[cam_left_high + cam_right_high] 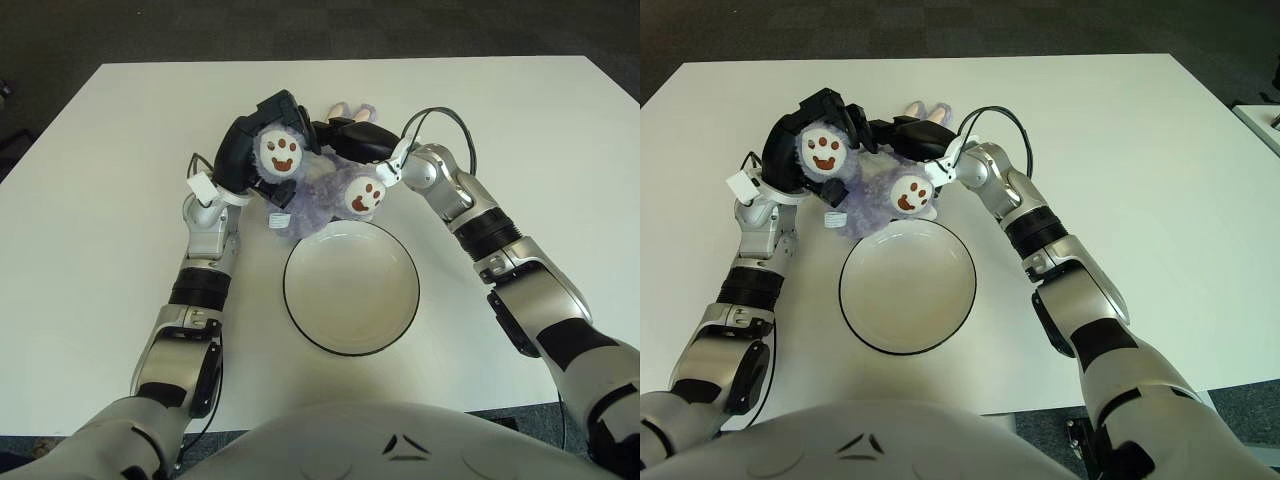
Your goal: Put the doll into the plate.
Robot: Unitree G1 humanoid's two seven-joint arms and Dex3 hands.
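Note:
A fluffy lavender doll (318, 190) with white paw-print feet lies on the white table just behind the plate (351, 288), a white round dish with a dark rim. My left hand (258, 138) grips the doll's left side around one raised foot (281, 153). My right hand (352, 140) reaches open over the doll from the far right, above the other foot (362, 196). The doll's head end (352, 110) pokes out behind my hands. Only my left hand holds the doll, at the plate's far rim.
The white table (540, 130) spreads wide on all sides. A white tag (277, 218) hangs from the doll near the plate's left rim. Dark floor lies beyond the table's far edge.

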